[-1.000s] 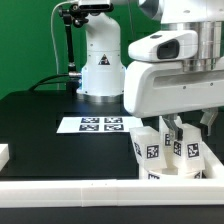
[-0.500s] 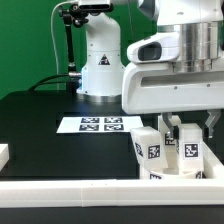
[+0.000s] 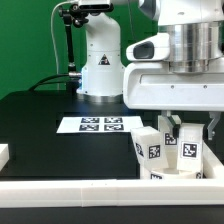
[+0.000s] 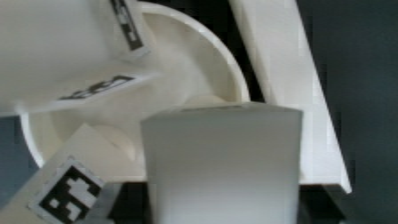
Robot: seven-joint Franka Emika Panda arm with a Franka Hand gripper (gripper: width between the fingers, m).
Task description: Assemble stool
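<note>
My gripper (image 3: 188, 128) hangs at the front of the exterior view's right, shut on an upright white stool leg (image 3: 187, 152) that bears a black-and-white tag. In the wrist view that leg (image 4: 222, 160) fills the space between the jaws, over the curved rim of the round seat (image 4: 199, 60). Another tagged leg (image 3: 148, 150) stands close on the exterior view's left of the held one, touching or nearly touching the parts around it. The seat is mostly hidden behind the legs in the exterior view.
A white wall (image 3: 80, 190) runs along the table's front edge, right in front of the parts. The marker board (image 3: 100, 125) lies flat mid-table. A small white block (image 3: 5, 153) sits at the far left edge. The arm's base (image 3: 100, 60) stands at the back.
The wrist section above the hand has turned and the hand has shifted slightly, and the held leg has turned with it, while the other parts stay nearly where they were.
</note>
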